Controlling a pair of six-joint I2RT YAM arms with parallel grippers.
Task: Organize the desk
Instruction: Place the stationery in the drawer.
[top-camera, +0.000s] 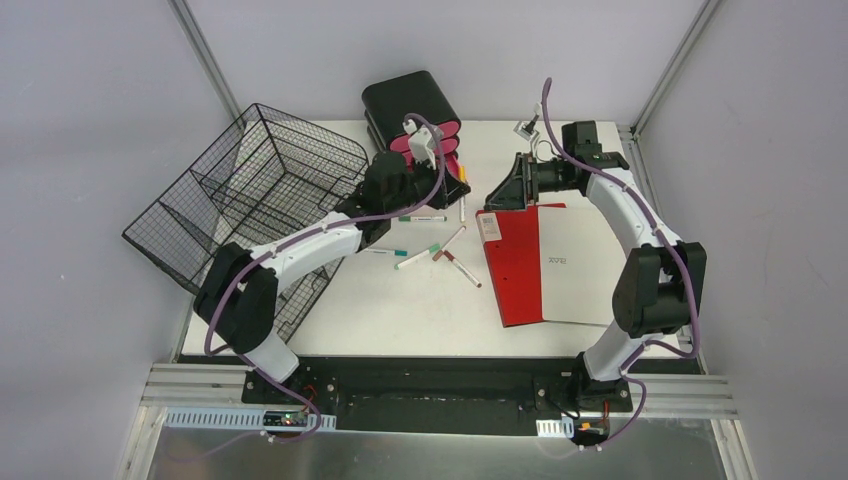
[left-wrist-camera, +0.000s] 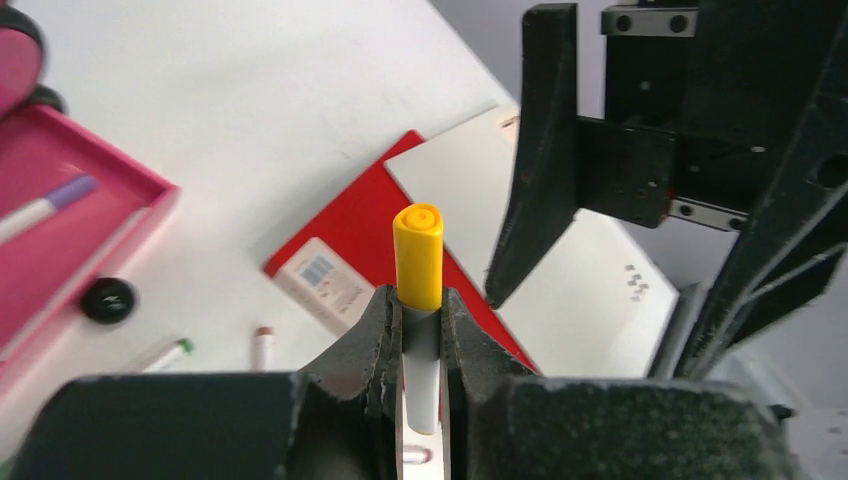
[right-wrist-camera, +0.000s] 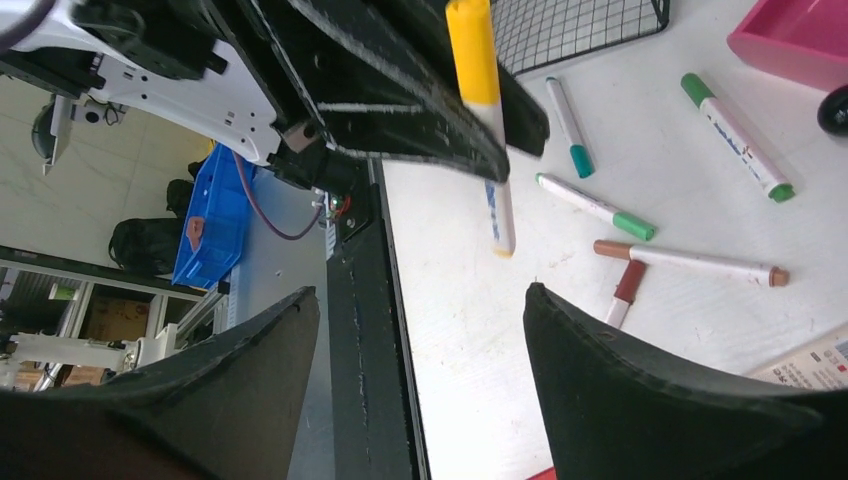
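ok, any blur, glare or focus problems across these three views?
Top external: desk evenly lit, soft shadows only, no harsh glare, all sharp. Left wrist: yellow-capped marker reasonably sharp, left claw gripping it grainy and soft, pink tray behind blurred. Right wrist: open right claw dark and out of focus up close, green marker on the desk crisp.

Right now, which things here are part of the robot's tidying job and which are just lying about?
In the job: yellow-capped white marker, clamped in the left gripper; large white desk; pink plastic tray.
Lying about: teal-capped marker, brown-capped marker, red-and-white notebook, black wire basket.
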